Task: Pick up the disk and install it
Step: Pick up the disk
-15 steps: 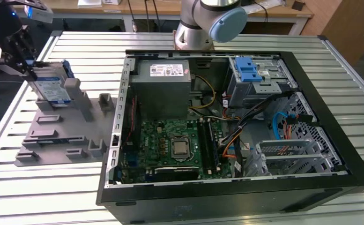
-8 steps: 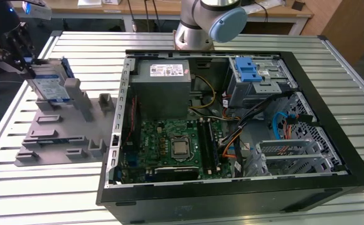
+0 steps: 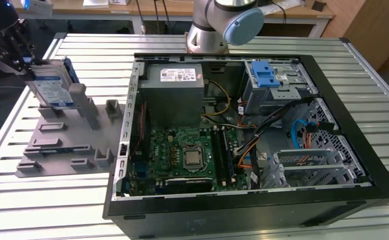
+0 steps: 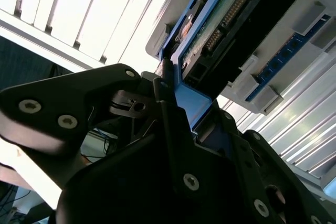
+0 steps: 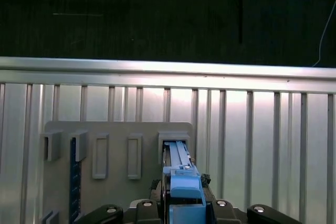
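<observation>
Currently I have the gripper (image 3: 26, 64) in the upper left of the exterior view, over the far end of the grey holder plate (image 3: 60, 145) that lies on the slatted bench (image 3: 40, 205). It is clamped on the disk (image 3: 50, 86), gripping the blue carrier frame at the top edge, one finger on each flat side. The disk stands on edge, tilted a little, with its white-and-blue label towards the camera and a grey post of the holder plate just beside it on the exterior view's right. From this angle I cannot tell whether its lower edge sits in the holder's slot or hangs just above it.

In the second wrist view the black fingers (image 4: 167, 111) press against the blue frame, and beyond them the disk (image 4: 231, 17) shows its green circuit-board side with connector pins. In the first wrist view the disk (image 5: 184, 182) appears edge-on between the fingers and reaches towards a rectangular slot in the holder plate (image 5: 121, 129), with other slots in a row next to it.

Well apart from the disk, across the centre and right of the exterior view, the open computer case (image 3: 248, 217) lies on the bench. Inside it, the blue-latched drive cage (image 3: 274, 80) sits at the upper right, the grey power supply box (image 3: 174, 87) is to its left, and the motherboard (image 3: 180, 155) is below that.
</observation>
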Available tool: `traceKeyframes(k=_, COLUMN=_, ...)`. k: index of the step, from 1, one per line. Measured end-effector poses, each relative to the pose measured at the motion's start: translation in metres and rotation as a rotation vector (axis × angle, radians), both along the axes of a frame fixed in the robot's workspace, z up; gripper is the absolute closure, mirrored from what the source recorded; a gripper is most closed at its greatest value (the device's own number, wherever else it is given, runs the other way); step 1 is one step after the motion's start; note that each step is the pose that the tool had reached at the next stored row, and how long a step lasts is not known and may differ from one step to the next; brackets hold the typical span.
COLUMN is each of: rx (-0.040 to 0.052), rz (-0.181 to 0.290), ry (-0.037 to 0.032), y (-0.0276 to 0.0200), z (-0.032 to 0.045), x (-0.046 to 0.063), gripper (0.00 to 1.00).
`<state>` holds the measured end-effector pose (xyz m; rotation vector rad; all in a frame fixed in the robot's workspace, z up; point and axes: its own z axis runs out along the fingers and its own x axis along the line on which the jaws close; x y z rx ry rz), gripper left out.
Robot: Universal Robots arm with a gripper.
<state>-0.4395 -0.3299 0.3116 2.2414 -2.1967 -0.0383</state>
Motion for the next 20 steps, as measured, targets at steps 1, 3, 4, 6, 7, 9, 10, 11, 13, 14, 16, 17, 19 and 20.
traceKeyframes(k=1, rx=0.0001, rz=0.0, ry=-0.0001, y=0.0, z=0.0015, x=0.0, gripper=0.63)
traceKeyframes(k=3, rx=0.0, rz=0.0, ry=0.0001, y=0.0, z=0.0038, x=0.0, gripper=0.63)
traceKeyframes(k=4, rx=0.0, rz=0.0, ry=0.0, y=0.0, z=0.0046, x=0.0, gripper=0.63)
traceKeyframes(k=6, rx=0.0, rz=0.0, ry=0.0, y=0.0, z=0.0067, x=0.0, gripper=0.63)
traceKeyframes(k=7, rx=0.0, rz=0.0, ry=0.0001, y=0.0, z=0.0078, x=0.0, gripper=0.63)
traceKeyframes(k=9, rx=-0.0001, rz=0.0, ry=0.0001, y=0.0, z=0.0103, x=0.0, gripper=0.63)
traceKeyframes(k=10, rx=0.0, rz=0.0, ry=0.0001, y=0.0, z=0.0117, x=0.0, gripper=0.63)
traceKeyframes(k=11, rx=0.0, rz=0.0, ry=0.0, y=0.0, z=0.0132, x=0.0, gripper=0.63)
traceKeyframes(k=13, rx=0.0, rz=0.0, ry=0.0001, y=0.0, z=0.016, x=0.0, gripper=0.63)
traceKeyframes(k=14, rx=0.0, rz=0.0, ry=0.0001, y=0.0, z=0.0173, x=0.0, gripper=0.63)
traceKeyframes(k=16, rx=0.0, rz=0.0, ry=0.0001, y=0.0, z=0.02, x=0.0, gripper=0.63)
traceKeyframes(k=17, rx=0.0, rz=0.0, ry=0.0, y=0.0, z=0.0213, x=0.0, gripper=0.63)
traceKeyframes(k=19, rx=0.0, rz=0.0, ry=0.0, y=0.0, z=0.0238, x=0.0, gripper=0.63)
traceKeyframes(k=20, rx=0.0, rz=0.0, ry=0.0, y=0.0, z=0.0249, x=0.0, gripper=0.63)
